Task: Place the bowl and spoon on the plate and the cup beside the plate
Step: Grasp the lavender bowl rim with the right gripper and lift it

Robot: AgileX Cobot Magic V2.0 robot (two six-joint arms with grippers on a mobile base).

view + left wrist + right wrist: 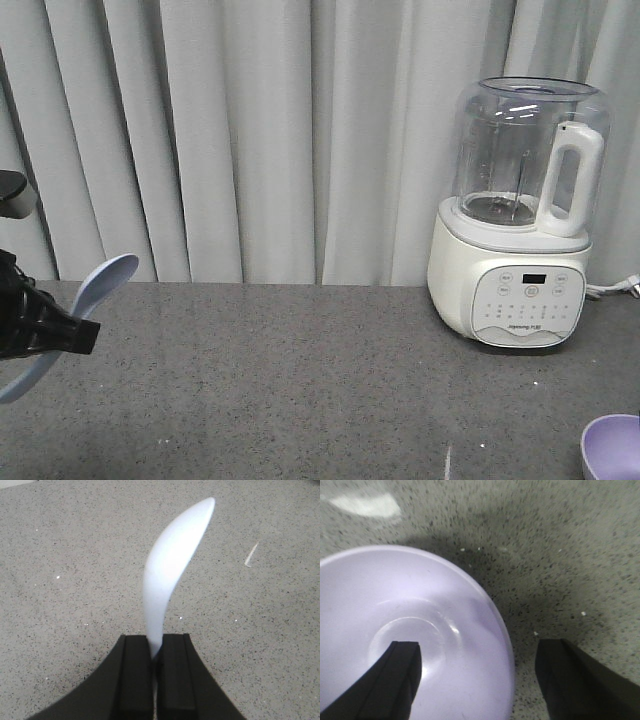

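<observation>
My left gripper (pixel 156 642) is shut on the handle of the pale blue-white spoon (pixel 172 560), whose scoop points away above the grey counter. In the front view that spoon (pixel 95 282) sticks up from the left gripper (pixel 60 335) at the far left edge. The lavender bowl (pixel 415 630) fills the left of the right wrist view. My right gripper (pixel 477 652) stands open astride the bowl's right rim, one finger over the inside, the other outside over the counter. A part of the bowl (pixel 612 447) shows at the front view's bottom right corner. The plate and the cup are out of view.
A white blender (pixel 520 215) with a clear jar stands at the back right of the grey speckled counter (pixel 300 390). Grey curtains hang behind it. A pale scratch mark (pixel 251 555) lies on the counter.
</observation>
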